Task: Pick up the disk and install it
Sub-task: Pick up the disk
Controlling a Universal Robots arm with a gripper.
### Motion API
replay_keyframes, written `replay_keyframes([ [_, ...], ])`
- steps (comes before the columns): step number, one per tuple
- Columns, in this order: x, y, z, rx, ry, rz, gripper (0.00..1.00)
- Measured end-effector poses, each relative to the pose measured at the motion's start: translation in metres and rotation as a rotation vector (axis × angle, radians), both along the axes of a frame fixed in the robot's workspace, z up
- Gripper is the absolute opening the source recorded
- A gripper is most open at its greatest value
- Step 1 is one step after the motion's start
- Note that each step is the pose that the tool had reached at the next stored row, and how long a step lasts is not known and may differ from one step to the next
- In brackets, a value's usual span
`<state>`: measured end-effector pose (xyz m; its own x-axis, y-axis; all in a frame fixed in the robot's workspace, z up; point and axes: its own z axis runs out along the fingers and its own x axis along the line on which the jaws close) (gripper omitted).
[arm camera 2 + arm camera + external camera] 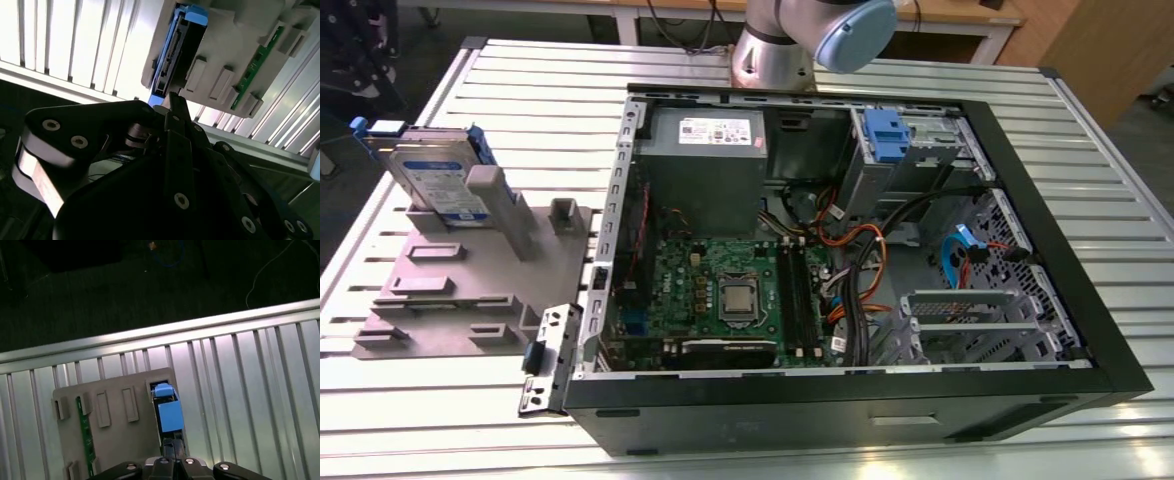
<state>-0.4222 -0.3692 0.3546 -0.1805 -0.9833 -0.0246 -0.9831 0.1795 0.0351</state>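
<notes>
The disk, silver-grey with a white-and-blue label and blue side rails, stands on edge in a grey holder at the exterior view's left. In both wrist views I look down on the disk from just above. My gripper hangs over the disk, apart from it. Its dark fingers meet at the tips, shut on nothing.
An open computer case lies on the slatted metal table, with a grey power supply, a motherboard and a blue latch on a metal cage. A green memory stick sits in the holder. The table edge is close.
</notes>
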Motion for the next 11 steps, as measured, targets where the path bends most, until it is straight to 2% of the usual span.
replay_keyframes([
  [2,0.0000,0.0000,-0.0003,-0.0001,0.0001,0.033,0.11],
  [7,0.0004,0.0001,-0.0007,0.0000,-0.0002,0.035,0.11],
  [11,0.0041,0.0000,-0.0013,-0.0001,0.0000,0.035,0.11],
])
